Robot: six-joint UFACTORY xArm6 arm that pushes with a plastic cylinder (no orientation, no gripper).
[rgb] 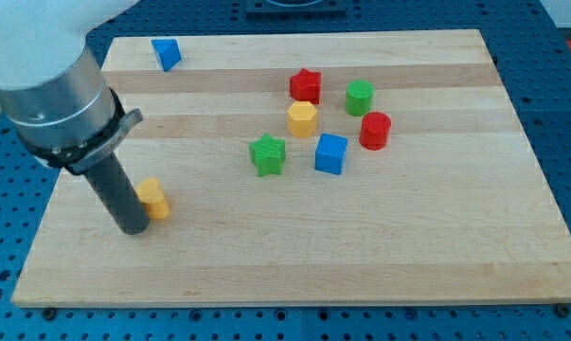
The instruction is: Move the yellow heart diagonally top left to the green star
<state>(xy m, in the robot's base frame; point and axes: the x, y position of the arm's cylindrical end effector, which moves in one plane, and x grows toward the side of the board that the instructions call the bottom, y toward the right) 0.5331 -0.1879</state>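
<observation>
Blocks on board: 2 blue (167, 53) (330, 153), 2 red (305, 86) (374, 131). Also 2 green (267, 154) (359, 98), 2 yellow (153, 199) (302, 119). 8 total.

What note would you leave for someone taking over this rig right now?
My tip touches the view's left side of the yellow heart block, near the wooden board's left edge. The green star block lies apart to the view's right, slightly higher, beside the blue cube. Done: contact made. Left: push the heart to the star's upper-left side.
</observation>
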